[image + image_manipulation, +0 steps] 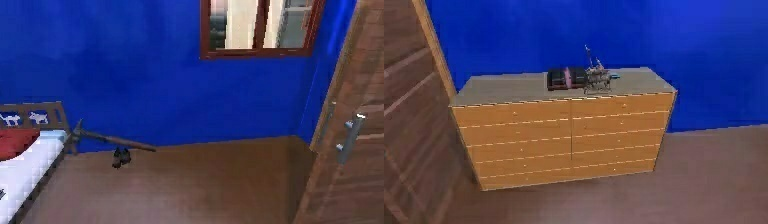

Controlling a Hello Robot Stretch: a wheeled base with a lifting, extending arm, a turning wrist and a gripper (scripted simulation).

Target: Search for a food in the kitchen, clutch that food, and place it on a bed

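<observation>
Nearest you, at the forward view's lower left, is the bed [30, 165]: a white sheet, a red cover [10, 145] at the edge, and a wooden headboard [30, 118] with small white animal shapes against the blue wall [130, 70]. Just beside the bed's corner a thin dark rod [115, 138] slants above the brown floor [190, 185], with a small dark lump [121, 157] under it; you cannot tell what either is. High on the wall sits a window [262, 28] in a red-brown frame. At the right edge stands a wooden door [345, 170] with a grey handle [350, 135].

In the arm side view, a wide wooden dresser [564, 135] with rows of drawers stands against the blue wall. On its top lie a dark striped block [562, 78] and, touching it or just beside it, a small greyish object [596, 77], too small to name. How the fingers stand, and whether they have anything, you cannot tell.
</observation>
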